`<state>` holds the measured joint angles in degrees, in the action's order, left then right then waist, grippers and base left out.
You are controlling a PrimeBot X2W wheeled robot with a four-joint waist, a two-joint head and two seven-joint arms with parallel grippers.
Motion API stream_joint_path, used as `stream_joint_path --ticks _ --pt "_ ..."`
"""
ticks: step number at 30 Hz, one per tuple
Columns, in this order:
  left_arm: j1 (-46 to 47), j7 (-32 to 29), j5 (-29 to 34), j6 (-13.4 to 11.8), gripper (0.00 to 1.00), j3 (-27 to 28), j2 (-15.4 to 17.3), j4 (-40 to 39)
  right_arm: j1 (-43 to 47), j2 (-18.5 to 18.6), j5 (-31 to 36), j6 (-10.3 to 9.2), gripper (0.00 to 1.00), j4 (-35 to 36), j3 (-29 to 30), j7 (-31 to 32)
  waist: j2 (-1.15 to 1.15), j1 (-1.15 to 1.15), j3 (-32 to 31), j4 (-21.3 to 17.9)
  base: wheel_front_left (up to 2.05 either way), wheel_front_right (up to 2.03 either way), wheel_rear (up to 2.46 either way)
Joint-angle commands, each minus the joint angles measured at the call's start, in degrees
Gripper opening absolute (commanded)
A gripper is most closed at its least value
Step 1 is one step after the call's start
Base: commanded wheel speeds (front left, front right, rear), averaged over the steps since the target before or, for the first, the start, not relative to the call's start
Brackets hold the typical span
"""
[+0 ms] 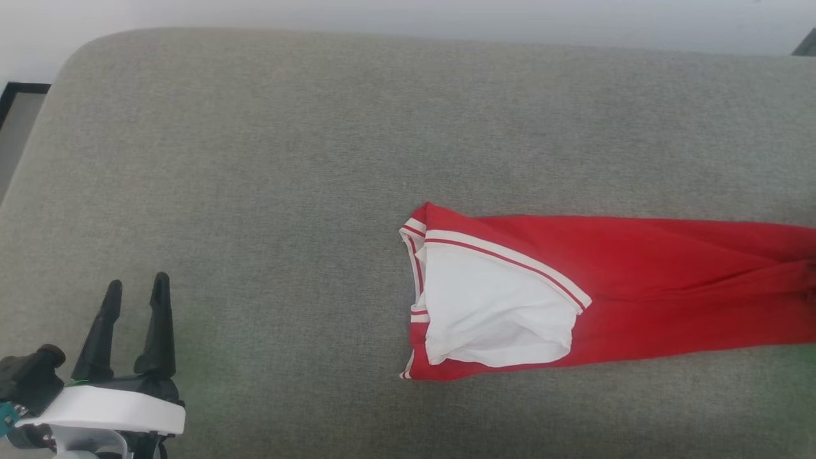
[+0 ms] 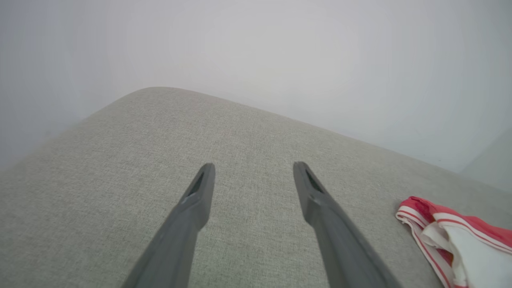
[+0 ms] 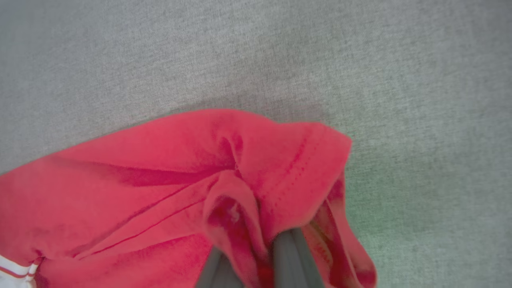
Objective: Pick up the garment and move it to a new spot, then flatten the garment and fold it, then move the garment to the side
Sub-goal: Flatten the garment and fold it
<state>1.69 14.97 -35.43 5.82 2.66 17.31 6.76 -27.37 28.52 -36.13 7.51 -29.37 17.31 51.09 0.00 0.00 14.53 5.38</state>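
Garment: one garment [image 1: 637,287], red, with a white sleeve [image 1: 497,312] and striped trim [image 1: 510,258]. It lies drawn out long on the right half of the grey cushion [image 1: 255,159], and its end toward the cushion's right edge is bunched.
Handling: judged light, limp and soft. It will sag and crease wherever it is unsupported, and the woven cushion should keep it from sliding much. Nothing about it looks fragile.
Where to hold: a hem or shoulder edge looks best, pinched through both layers. For flattening, two corners well apart.
Right gripper [image 3: 260,260]: pinching the bunched red hem near the cushion's right edge, with cloth wrapped about its fingers [image 3: 292,256].
Left gripper [image 1: 138,282]: spread apart and holding nothing, over the cushion's front left part, well apart from the garment.
Count: one garment, one sleeve showing, one cushion, two grippers with two fingers each.
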Motion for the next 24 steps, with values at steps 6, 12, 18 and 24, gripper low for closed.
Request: stream_joint_path --ticks 6,12,18,24 --pt "1.0 0.3 0.9 0.8 1.00 1.0 -0.5 0.2 -0.7 -0.4 -1.2 -0.05 0.00 1.2 -1.8 -0.2 0.00 0.00 -0.1 -1.1 0.00 0.00 0.00" --pt "1.0 0.3 1.1 1.2 1.00 1.4 -0.8 0.6 -0.7 -0.9 -3.1 -0.04 0.00 2.6 -2.8 0.4 0.00 0.00 -0.1 -1.4 0.00 0.00 0.00" --pt "1.3 0.3 1.3 1.4 1.00 1.8 -0.8 0.7 0.3 -0.3 -2.5 -0.04 0.00 4.4 -4.0 1.5 0.00 0.00 0.0 -1.6 0.00 0.00 0.00" --pt "1.9 0.3 1.2 1.6 1.00 1.3 -1.0 0.8 -0.2 0.0 0.0 -0.04 1.00 3.8 -4.0 0.1 0.00 0.00 0.4 -1.5 0.00 0.00 0.00"
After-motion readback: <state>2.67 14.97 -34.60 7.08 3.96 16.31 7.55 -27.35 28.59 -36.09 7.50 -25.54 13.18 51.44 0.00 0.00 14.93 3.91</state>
